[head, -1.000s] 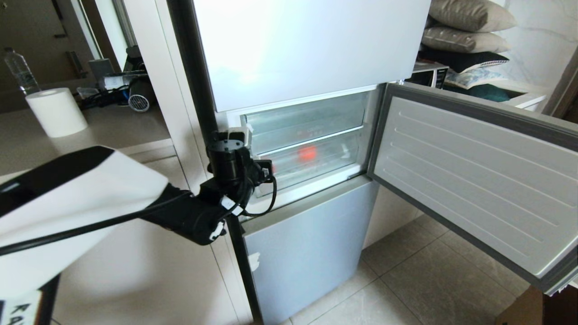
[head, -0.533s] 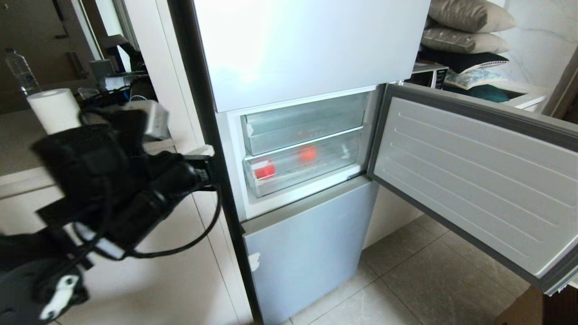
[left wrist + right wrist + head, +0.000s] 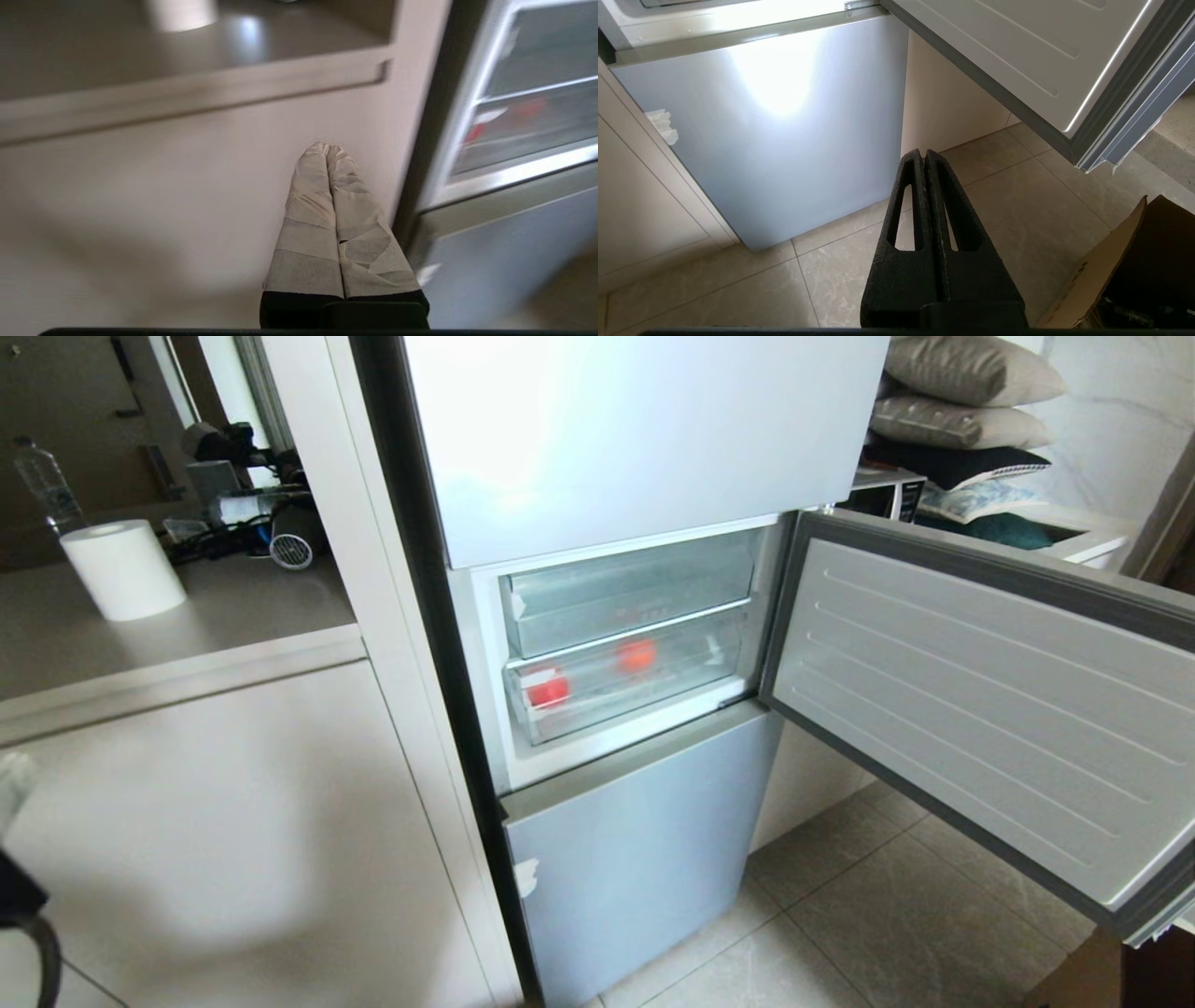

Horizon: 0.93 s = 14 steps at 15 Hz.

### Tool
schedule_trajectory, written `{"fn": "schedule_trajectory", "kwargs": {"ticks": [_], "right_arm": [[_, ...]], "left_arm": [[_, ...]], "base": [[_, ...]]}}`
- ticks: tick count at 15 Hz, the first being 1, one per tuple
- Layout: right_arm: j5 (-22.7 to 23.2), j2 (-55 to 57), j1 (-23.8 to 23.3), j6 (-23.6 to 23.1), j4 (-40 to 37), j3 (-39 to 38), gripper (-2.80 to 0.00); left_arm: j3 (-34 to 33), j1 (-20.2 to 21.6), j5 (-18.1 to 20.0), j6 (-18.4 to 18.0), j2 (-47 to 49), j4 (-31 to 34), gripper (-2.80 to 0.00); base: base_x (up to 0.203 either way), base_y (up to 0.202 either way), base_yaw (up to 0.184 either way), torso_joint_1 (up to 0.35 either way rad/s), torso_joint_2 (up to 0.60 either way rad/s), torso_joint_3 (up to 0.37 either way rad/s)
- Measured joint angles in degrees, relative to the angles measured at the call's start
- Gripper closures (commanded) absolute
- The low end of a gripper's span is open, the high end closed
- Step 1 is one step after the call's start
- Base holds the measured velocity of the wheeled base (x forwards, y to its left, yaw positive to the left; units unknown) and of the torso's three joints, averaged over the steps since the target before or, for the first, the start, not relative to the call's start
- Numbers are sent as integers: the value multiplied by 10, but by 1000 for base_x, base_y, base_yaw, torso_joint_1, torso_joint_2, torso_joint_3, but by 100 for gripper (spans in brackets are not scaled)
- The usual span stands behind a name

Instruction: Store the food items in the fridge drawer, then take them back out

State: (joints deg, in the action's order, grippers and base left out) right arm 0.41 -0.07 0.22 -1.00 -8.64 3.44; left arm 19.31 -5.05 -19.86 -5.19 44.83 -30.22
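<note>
Left end effector (image 3: 327, 151) clenched empty, pulled back from fridge to beside the cabinet. Right end effector (image 3: 923, 156) clenched, parked low. Drawer (image 3: 627, 683) pushed in, two red items (image 3: 638, 655) inside. Storing likely done; retrieval next.

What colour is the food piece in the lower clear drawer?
Bright red food piece, clearest in the head view, behind the drawer's front wall.
</note>
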Motion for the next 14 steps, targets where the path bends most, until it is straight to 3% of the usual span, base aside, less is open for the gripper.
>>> {"fn": "schedule_trajectory", "kwargs": {"ticks": [3,6,8,10,12,14], "right_arm": [[0,0,0,0,0,0,0],[0,0,0,0,0,0,0],[0,0,0,0,0,0,0],[0,0,0,0,0,0,0],[0,0,0,0,0,0,0],[0,0,0,0,0,0,0]], "left_arm": [[-88,46,67,-24,-172,134,0],[-142,53,181,-43,-326,294,0],[-166,53,228,-55,-395,352,0],[-184,52,213,-29,-426,318,0],[-190,52,199,30,-440,304,0],[-192,52,197,47,-447,303,0]], "base": [[0,0,0,0,0,0],[0,0,0,0,0,0],[0,0,0,0,0,0],[0,0,0,0,0,0],[0,0,0,0,0,0],[0,0,0,0,0,0]]}}
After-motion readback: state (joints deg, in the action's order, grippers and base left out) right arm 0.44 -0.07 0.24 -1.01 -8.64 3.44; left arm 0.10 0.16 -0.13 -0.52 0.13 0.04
